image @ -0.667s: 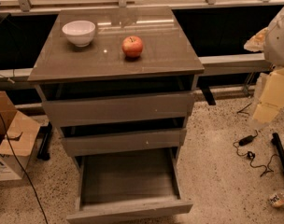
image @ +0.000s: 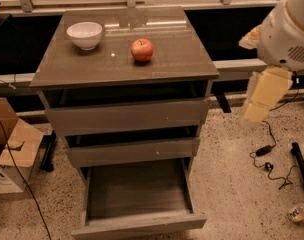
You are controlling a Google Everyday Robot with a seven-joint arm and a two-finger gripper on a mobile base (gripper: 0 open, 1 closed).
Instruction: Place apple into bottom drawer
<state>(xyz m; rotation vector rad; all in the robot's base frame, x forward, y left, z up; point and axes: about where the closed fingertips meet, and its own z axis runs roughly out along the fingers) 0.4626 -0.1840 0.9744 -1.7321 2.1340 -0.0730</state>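
The red apple [image: 142,49] sits on the grey-brown cabinet top [image: 167,64], near its middle, to the right of a white bowl [image: 85,34]. The bottom drawer [image: 137,194] is pulled out and its wide shallow tray looks empty. My gripper [image: 264,95] hangs pointing down from the white arm [image: 287,31] at the right, beside the cabinet's right side and higher than its top. It is well apart from the apple and holds nothing that I can see.
The two upper drawers [image: 127,116] are nearly closed. A cardboard box [image: 9,149] stands on the floor at the left. Cables and a small adapter [image: 264,151] lie on the speckled floor at the right. A railing runs behind the cabinet.
My arm and gripper have moved left, closer to the cabinet's right side. The apple, bowl and drawers have not moved.
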